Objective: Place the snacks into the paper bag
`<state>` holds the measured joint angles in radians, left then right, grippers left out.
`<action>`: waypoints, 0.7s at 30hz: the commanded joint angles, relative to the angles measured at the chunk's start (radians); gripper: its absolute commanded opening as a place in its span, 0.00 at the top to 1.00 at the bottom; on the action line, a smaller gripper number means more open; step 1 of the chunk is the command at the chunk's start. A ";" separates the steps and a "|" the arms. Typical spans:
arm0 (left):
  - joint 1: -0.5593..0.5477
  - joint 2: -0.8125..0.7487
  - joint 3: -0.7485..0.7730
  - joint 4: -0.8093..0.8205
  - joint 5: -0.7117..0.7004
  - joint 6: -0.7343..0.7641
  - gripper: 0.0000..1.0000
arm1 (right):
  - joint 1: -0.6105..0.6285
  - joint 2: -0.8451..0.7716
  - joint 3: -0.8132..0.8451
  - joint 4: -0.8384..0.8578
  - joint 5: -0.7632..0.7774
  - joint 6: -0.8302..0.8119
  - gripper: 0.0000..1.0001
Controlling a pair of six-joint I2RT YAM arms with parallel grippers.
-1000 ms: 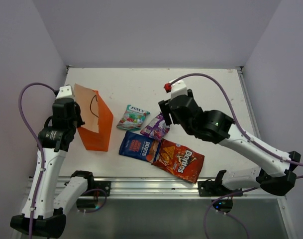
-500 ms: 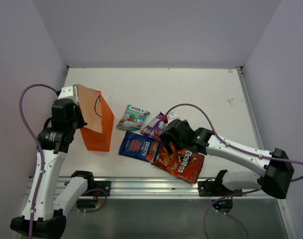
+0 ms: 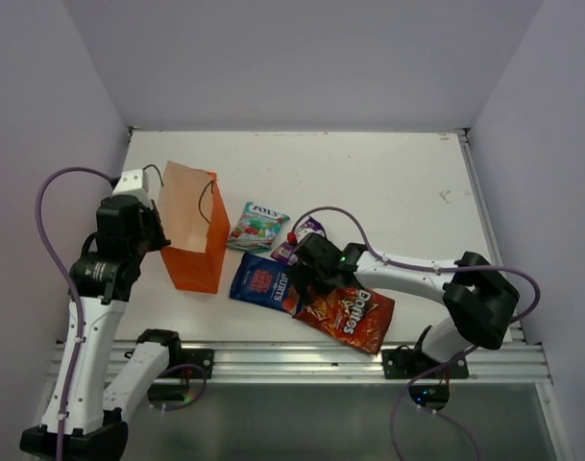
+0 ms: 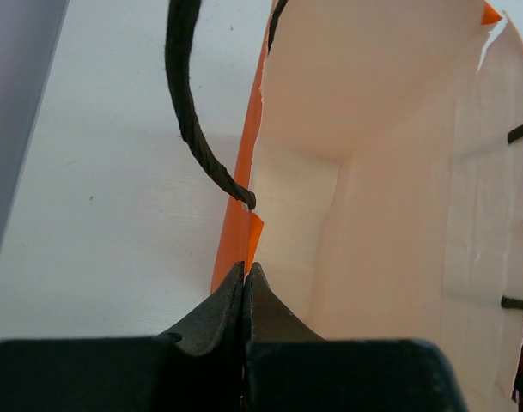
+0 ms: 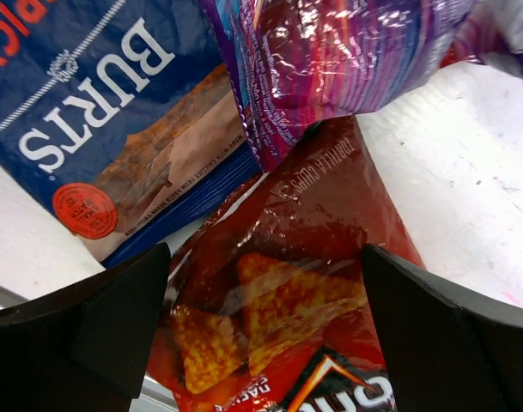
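Note:
The orange paper bag (image 3: 194, 252) stands upright at the left, mouth open, pale inside (image 4: 390, 172). My left gripper (image 4: 246, 273) is shut on its left rim, below a black cord handle (image 4: 197, 120). The red-orange Doritos bag (image 3: 354, 315) lies flat at the front, its left edge beside the dark blue bag (image 3: 263, 281). My right gripper (image 5: 265, 296) is open, low over the Doritos bag's (image 5: 287, 326) upper end, one finger on each side. The purple packet (image 5: 347, 60) and blue bag (image 5: 106, 94) lie just beyond. The green-white-pink sweets packet (image 3: 257, 227) lies behind them.
The table's front edge and a metal rail (image 3: 302, 360) run just below the Doritos bag. Walls close in at left, right and back.
My right arm has dropped and swung left, from above the purple packet down over the Doritos bag. The paper bag has been tipped upright with its mouth wider.

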<state>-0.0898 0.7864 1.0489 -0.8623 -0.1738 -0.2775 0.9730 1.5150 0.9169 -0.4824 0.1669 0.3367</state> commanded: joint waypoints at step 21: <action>-0.036 -0.038 -0.033 0.000 0.099 -0.008 1.00 | 0.016 -0.069 0.659 -0.418 0.184 -0.063 1.00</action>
<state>-0.1131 0.7414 1.0168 -0.8616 -0.0978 -0.2771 0.9836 1.5257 1.2861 -0.7986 0.2409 0.3321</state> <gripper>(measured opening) 0.008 0.159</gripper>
